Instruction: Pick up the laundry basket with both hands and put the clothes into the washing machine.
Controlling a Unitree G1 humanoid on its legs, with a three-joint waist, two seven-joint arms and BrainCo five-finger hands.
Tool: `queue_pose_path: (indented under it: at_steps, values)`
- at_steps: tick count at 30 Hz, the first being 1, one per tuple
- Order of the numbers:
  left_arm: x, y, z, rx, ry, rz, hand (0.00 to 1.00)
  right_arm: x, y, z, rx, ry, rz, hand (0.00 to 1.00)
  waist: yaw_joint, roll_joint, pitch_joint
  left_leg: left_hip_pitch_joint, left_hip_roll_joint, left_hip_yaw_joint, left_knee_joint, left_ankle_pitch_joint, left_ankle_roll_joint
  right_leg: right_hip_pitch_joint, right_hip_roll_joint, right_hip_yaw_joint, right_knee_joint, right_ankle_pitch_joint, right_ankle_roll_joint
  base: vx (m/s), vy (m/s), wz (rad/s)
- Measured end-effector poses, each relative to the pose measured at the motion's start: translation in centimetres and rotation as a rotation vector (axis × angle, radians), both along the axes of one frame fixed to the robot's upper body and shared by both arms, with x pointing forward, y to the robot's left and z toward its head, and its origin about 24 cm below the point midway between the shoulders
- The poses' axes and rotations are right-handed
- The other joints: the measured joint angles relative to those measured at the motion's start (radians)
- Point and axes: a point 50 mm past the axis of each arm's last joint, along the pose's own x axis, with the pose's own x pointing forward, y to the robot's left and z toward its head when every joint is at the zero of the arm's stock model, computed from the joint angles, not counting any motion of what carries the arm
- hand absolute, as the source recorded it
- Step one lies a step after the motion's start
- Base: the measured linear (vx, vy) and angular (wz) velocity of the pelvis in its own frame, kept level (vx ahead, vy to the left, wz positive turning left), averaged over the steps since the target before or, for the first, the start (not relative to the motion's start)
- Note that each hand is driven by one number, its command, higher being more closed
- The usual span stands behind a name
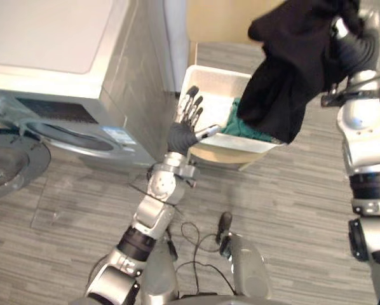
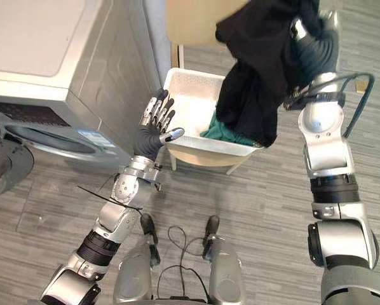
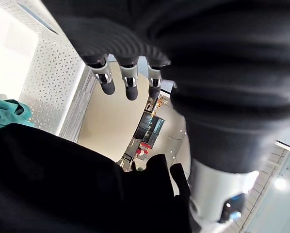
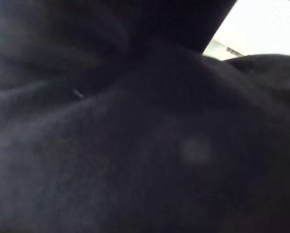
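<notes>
The white laundry basket stands on a low wooden stand beside the washing machine. A teal garment lies inside it. My right hand is raised high over the basket's right side, shut on a black garment that hangs down to the basket's rim. That cloth covers the right wrist view. My left hand is open, its fingers straight, held over the basket's left rim at its near corner. Its wrist view looks at the basket's perforated wall and the black garment.
The machine's round door hangs open at the far left, with the drum opening on the front facing me. The wooden stand shows under the basket. Striped grey floor spreads in front and to the right.
</notes>
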Motion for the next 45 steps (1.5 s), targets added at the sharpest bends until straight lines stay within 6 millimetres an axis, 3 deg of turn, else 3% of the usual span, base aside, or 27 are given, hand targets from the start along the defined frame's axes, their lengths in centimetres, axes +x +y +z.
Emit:
queue_pose_path:
  at_steps: [3,6,11,17,21,27,31,37,38,45]
  values:
    - [0.6,0.0,-0.8,0.037,0.036,0.019,0.00,-0.2,1.1,-1.1,0.006,0.035,0.077,1.00,-0.008,0.001,-0.038,0.013,-0.002,0.020,-0.017,-0.004,-0.005,0.003,0.005,0.016,-0.024,0.002,0.011,0.01,-0.012,-0.13]
    - [2.0,-0.8,-0.8,0.096,0.061,0.032,0.00,-0.5,1.9,-0.7,-0.002,0.025,0.133,1.00,-0.018,0.000,-0.045,0.044,-0.005,0.024,-0.041,-0.003,-0.006,0.032,0.009,0.026,-0.053,0.009,0.016,0.01,-0.021,-0.06]
    - [3.9,-3.4,-0.2,0.308,0.039,-0.006,0.00,-0.9,3.2,-0.3,0.042,0.008,0.245,1.00,-0.031,0.001,-0.108,0.087,-0.025,0.026,-0.092,0.006,-0.003,0.062,0.010,0.037,-0.088,0.034,0.010,0.08,-0.009,-0.07]
    - [4.1,-6.2,0.6,0.609,-0.114,-0.061,0.00,-1.4,4.1,1.8,0.080,-0.066,0.338,1.00,-0.042,0.002,-0.134,0.118,-0.041,0.023,-0.113,0.007,0.000,0.090,0.003,0.040,-0.105,0.037,0.014,0.09,0.000,0.00]
    - [4.5,-6.7,0.7,0.744,-0.179,-0.017,0.00,-2.0,4.9,3.3,0.102,-0.121,0.407,1.00,-0.045,0.002,-0.134,0.132,-0.045,0.024,-0.127,0.008,0.000,0.098,0.002,0.041,-0.107,0.037,0.014,0.03,-0.005,0.00]
    - [4.3,-7.8,1.4,0.845,-0.284,-0.007,0.00,-2.0,6.5,3.0,0.118,-0.095,0.547,1.00,-0.047,0.004,-0.136,0.141,-0.051,0.024,-0.130,0.007,0.000,0.107,-0.002,0.041,-0.115,0.038,0.015,0.00,0.000,0.00]
    - [3.9,-8.3,1.0,0.881,-0.310,-0.049,0.00,-1.8,7.2,2.6,0.146,-0.070,0.612,1.00,-0.048,0.011,-0.172,0.140,-0.052,0.024,-0.131,0.007,-0.001,0.107,-0.001,0.041,-0.123,0.039,0.017,0.04,-0.014,-0.02]
    - [4.0,-8.1,0.8,0.810,-0.251,-0.090,0.00,-1.7,8.3,1.9,0.134,-0.028,0.669,1.00,-0.049,0.011,-0.183,0.143,-0.052,0.024,-0.131,0.007,-0.001,0.109,-0.001,0.042,-0.124,0.039,0.017,0.01,-0.006,-0.01]
    - [4.0,-8.0,0.8,0.751,-0.209,-0.108,1.00,-1.6,8.8,1.6,0.125,-0.011,0.684,1.00,-0.049,0.011,-0.183,0.143,-0.052,0.024,-0.131,0.007,-0.001,0.110,-0.001,0.042,-0.124,0.040,0.018,0.00,0.000,0.00]
    - [4.6,-6.9,1.0,0.568,-0.093,-0.087,1.00,-1.5,9.5,1.2,0.146,-0.004,0.708,1.00,-0.052,0.011,-0.183,0.143,-0.053,0.024,-0.131,0.007,-0.001,0.114,-0.001,0.044,-0.136,0.044,0.023,0.00,-0.002,0.00]
